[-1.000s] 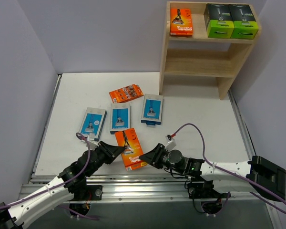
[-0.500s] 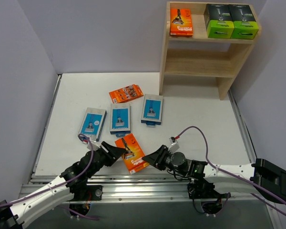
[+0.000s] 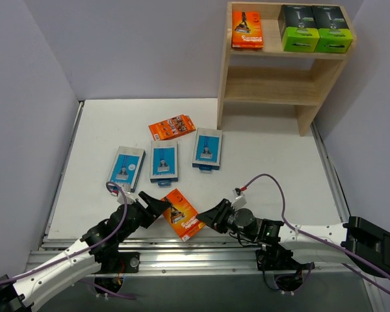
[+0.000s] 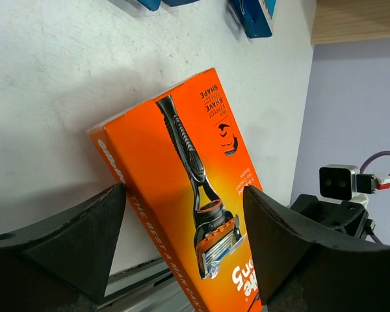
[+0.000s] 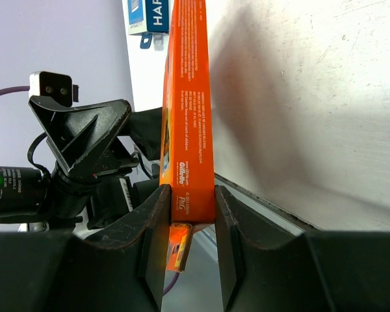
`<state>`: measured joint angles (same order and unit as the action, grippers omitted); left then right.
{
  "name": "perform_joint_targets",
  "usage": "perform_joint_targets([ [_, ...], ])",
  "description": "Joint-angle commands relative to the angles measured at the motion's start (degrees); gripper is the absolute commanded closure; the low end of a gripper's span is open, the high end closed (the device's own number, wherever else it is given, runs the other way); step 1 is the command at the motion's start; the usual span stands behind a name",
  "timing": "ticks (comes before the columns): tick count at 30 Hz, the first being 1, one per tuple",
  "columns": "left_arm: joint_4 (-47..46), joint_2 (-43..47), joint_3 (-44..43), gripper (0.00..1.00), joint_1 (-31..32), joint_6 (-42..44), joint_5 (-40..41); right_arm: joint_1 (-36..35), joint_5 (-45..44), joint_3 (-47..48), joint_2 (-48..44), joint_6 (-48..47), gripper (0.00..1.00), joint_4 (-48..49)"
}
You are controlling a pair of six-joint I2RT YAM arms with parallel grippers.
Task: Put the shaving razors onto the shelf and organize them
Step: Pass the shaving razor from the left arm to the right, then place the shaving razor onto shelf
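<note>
Clamped edge-on in the right hand (image 5: 188, 198): an orange razor pack (image 3: 182, 215), tilted up near the worktop's (image 3: 266, 156) front edge. Spread wide either side of it: the left hand (image 4: 185, 214). Well apart from the shelf (image 3: 273, 91).

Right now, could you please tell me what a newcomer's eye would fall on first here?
A flat orange razor pack is gripped near the front edge of the white table by the right pincer, the left pincer open around it. At the far right, a light wooden two-tier shelf carries another orange pack and two black boxes with lime-green ends on its top tier.
</note>
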<state>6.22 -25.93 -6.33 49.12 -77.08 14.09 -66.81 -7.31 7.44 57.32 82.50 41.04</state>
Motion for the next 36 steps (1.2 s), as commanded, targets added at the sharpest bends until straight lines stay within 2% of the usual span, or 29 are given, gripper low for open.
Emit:
perform_joint_targets([
  [1,4.67,1.67,-4.65,0.19,-0.61,2.72,0.42,-0.34,-2.71,-0.5,-2.47,1.87,1.0,2.73],
  [12,19.08,5.98,-14.06,0.09,-0.78,12.64,5.24,0.1,-6.75,-0.94,-10.03,3.11,1.0,-4.47],
  [15,20.32,5.9,-16.6,0.03,-0.78,16.06,6.04,0.62,-6.84,-0.85,-11.17,3.19,1.0,-5.96],
  [20,22.25,3.7,-21.7,0.06,-0.87,21.7,8.5,2.55,-6.84,0.63,-13.63,2.67,1.0,-7.9],
  [26,20.51,0.8,-30.22,0.05,-0.78,33.82,9.29,8.0,-2.72,6.26,-13.9,-2.16,1.0,-12.82],
  [28,19.36,0.27,-33.9,0.21,-0.96,38.3,9.64,9.67,-1.4,10.03,-13.47,-4.79,1.0,-15.27],
  [29,19.27,-0.08,-35.32,0.25,-0.96,39.45,10.77,11.07,-0.69,11.44,-13.38,-5.76,1.0,-16.24],
  [30,19.36,-0.6,-36.81,0.24,-0.96,42.07,11.4,11.69,-0.51,14.76,-13.2,-6.9,1.0,-18.51],
  [33,19.71,-4.46,-42.88,0.04,-0.96,47.96,14.2,14.5,-0.16,22.66,-12.06,-11.73,1.0,-23.17],
  [35,19.71,-6.49,-47.34,0.02,-0.96,51.22,15.7,15.91,0.01,26.9,-10.48,-15.15,1.0,-25.12],
  [36,19.19,-7.37,-48.68,0.04,-0.96,54.89,16.4,17.31,0.36,28.84,-9.78,-16.04,1.0,-26.35],
])
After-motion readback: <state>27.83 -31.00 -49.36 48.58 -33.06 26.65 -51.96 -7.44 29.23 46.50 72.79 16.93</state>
